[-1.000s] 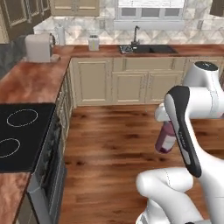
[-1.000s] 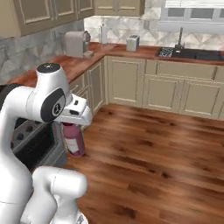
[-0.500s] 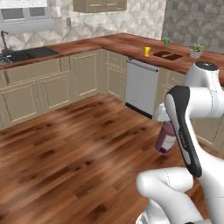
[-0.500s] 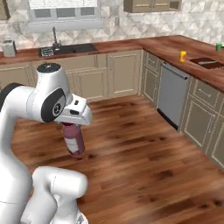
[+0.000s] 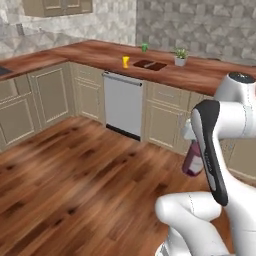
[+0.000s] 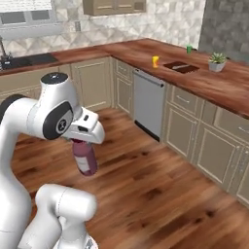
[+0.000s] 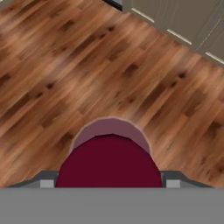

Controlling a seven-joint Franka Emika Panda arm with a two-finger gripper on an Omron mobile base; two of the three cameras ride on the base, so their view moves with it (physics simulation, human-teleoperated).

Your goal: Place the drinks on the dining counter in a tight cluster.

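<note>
Claw (image 6: 85, 141) is clamped near the top of the stout purple bottle (image 6: 85, 158), jaws wide around it, bottle hanging upright below the hand over open floor; same bottle shows beside the forearm in the left base view (image 5: 192, 161), and the hand view looks straight down on its dark red top (image 7: 109, 162). Handling guess: rigid plastic or glass body, smooth sides, likely slippery and fairly heavy if full, so grip high on the shoulder as now, keep it vertical, avoid fast swings that would let it pendulum or slide. Set down flat on its base; stout shape should stand steady. Below is wood plank floor (image 7: 65, 65), nothing underfoot. Around: beige cabinets (image 6: 214, 151), a grey dishwasher front (image 6: 148, 104), reddish-brown wood counter (image 6: 228, 85) running along the wall and corner, carrying a yellow cup (image 6: 155, 61), green cup (image 6: 189, 49), a small potted plant (image 6: 216, 62) and a dark recessed tray or sink (image 6: 181, 66). Bottle is well apart from any counter edge.
</note>
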